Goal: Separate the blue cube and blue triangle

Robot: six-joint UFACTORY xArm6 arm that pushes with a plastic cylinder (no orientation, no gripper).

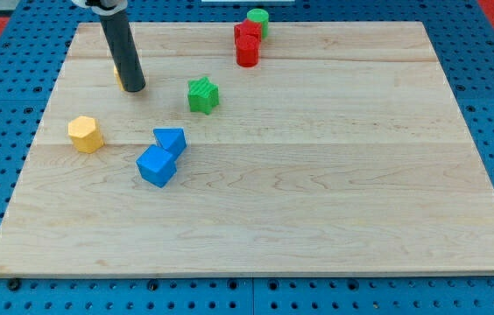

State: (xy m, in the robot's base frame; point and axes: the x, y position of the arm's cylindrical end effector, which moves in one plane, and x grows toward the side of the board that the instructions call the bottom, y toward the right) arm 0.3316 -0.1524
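A blue cube (157,166) lies left of the board's middle. A blue triangle (171,140) touches its upper right side. My tip (135,88) stands at the view's upper left, well above both blue blocks and apart from them. The dark rod rises from the tip to the top edge of the view. A small yellow block (118,79) shows just behind the rod, mostly hidden by it.
A yellow hexagonal block (85,134) lies left of the blue pair. A green star block (202,94) lies right of my tip. Two red blocks (247,42) and a green cylinder (258,18) cluster at the top edge. The wooden board (335,201) sits on a blue pegboard.
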